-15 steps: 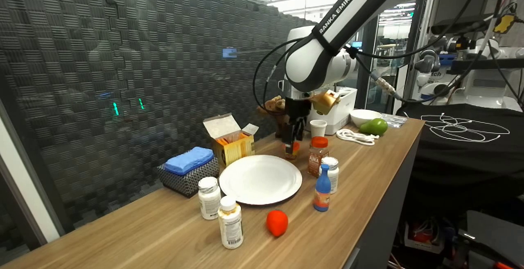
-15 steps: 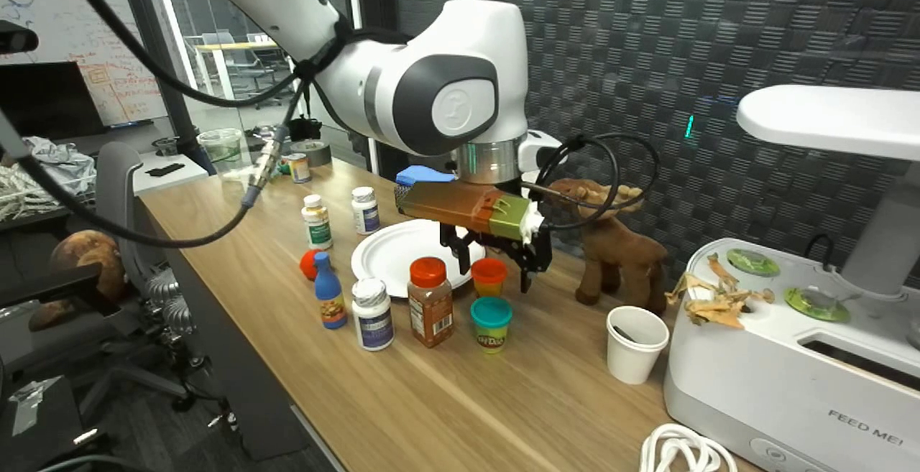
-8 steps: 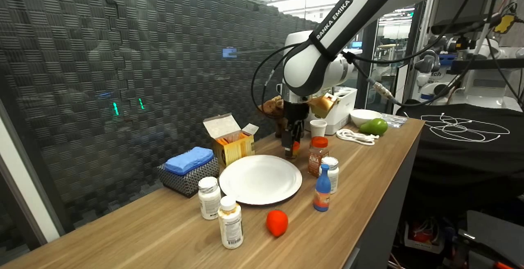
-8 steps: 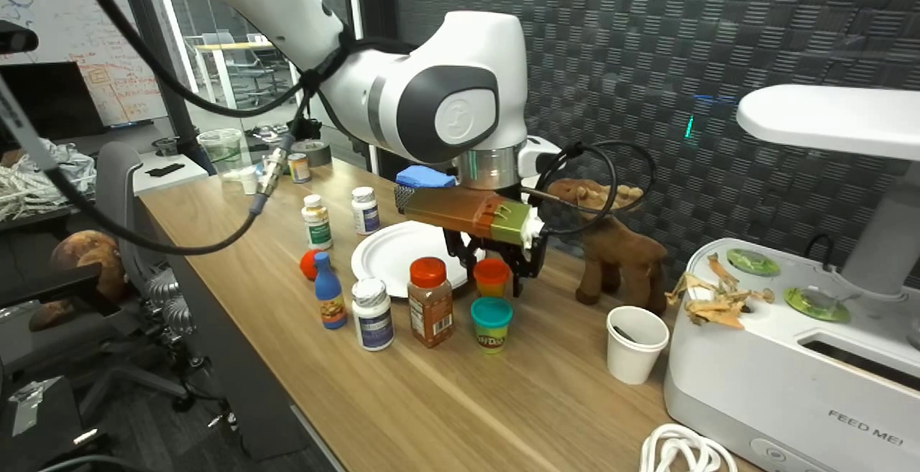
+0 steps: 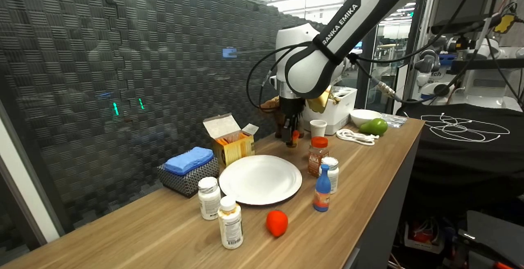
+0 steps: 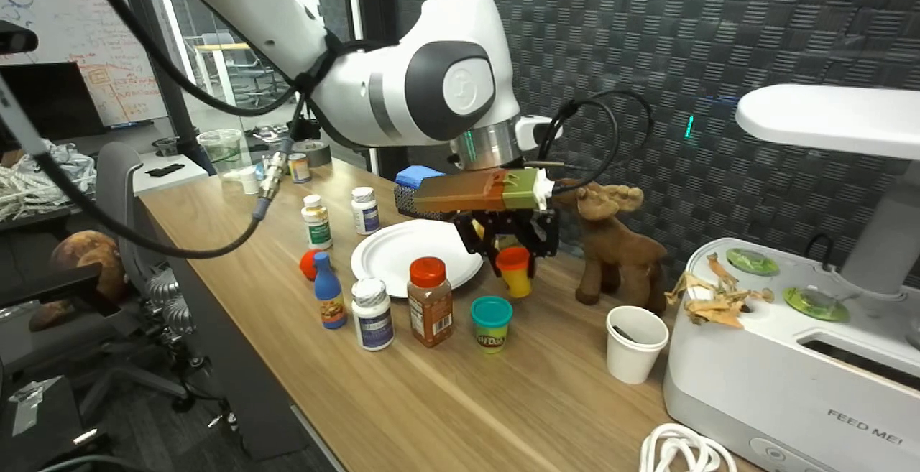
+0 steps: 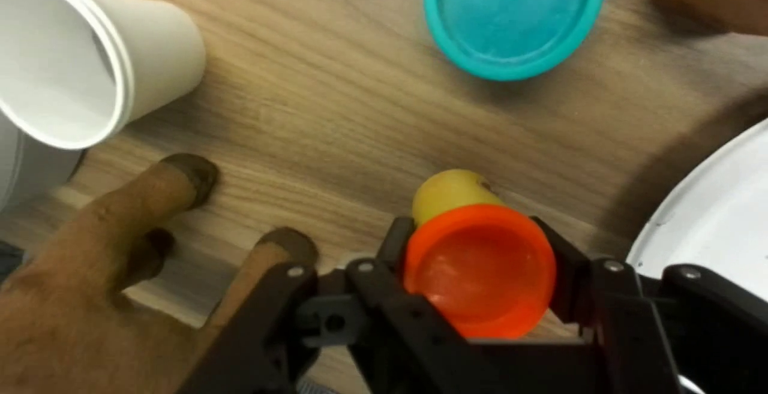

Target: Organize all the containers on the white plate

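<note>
My gripper [image 7: 471, 244] is shut on a yellow tub with an orange-red lid [image 7: 480, 271], one finger on either side of the lid. The tub hangs tilted and seems raised off the table, beside the toy moose. The white plate [image 5: 260, 179] has nothing on it. Around it stand other containers: two white bottles [image 5: 209, 198] on one side, and opposite them a blue bottle [image 5: 322, 189], a purple-labelled white bottle [image 6: 373, 325] and a red-capped spice jar [image 6: 430, 307]. A teal-lidded tub [image 6: 491, 325] stands close to the spice jar.
A brown toy moose [image 6: 622, 256] is right beside the gripper. Near it are a paper cup [image 6: 636, 346] and a white appliance [image 6: 755, 371]. An open yellow carton [image 5: 235, 148], a blue cloth [image 5: 189, 160] and a red fruit-like object [image 5: 277, 222] lie around the plate.
The jaws have come together on the orange-red-lidded tub. Gripper and tub have since moved slightly away from the plate, and the tub has tipped. The other containers have stayed put.
</note>
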You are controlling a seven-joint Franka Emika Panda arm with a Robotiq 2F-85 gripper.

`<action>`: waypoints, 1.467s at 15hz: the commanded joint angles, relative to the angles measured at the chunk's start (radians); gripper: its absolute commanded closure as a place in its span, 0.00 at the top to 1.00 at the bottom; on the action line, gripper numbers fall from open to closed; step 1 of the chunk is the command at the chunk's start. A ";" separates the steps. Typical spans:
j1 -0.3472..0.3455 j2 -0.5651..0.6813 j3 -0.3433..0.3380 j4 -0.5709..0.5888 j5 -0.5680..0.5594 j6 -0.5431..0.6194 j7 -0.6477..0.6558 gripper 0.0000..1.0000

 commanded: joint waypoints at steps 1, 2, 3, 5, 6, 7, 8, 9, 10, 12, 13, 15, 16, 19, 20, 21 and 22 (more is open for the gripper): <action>0.074 -0.047 -0.016 0.017 -0.088 -0.046 0.079 0.24; 0.080 -0.053 0.004 0.022 -0.078 -0.063 0.078 0.24; 0.084 -0.052 0.025 0.029 -0.059 -0.076 0.070 0.24; 0.098 -0.038 0.051 0.045 -0.045 -0.093 0.069 0.24; 0.091 -0.024 0.076 0.050 -0.015 -0.098 0.049 0.24; 0.085 -0.017 0.098 0.053 0.016 -0.103 0.035 0.24; 0.075 -0.002 0.120 0.060 0.049 -0.099 0.021 0.24; 0.073 0.013 0.130 0.068 0.071 -0.095 0.021 0.24; 0.082 0.026 0.127 0.075 0.070 -0.084 0.035 0.24; 0.091 0.053 0.123 0.092 0.061 -0.069 0.044 0.24; 0.094 0.064 0.119 0.102 0.053 -0.055 0.049 0.24; 0.095 0.086 0.117 0.124 0.051 -0.036 0.050 0.24; 0.091 0.093 0.124 0.137 0.060 -0.038 0.042 0.24; 0.077 0.108 0.142 0.158 0.086 -0.046 0.022 0.24; 0.071 0.111 0.150 0.162 0.102 -0.050 0.014 0.24; 0.063 0.113 0.159 0.164 0.120 -0.054 0.004 0.24; 0.057 0.113 0.168 0.164 0.137 -0.058 -0.006 0.24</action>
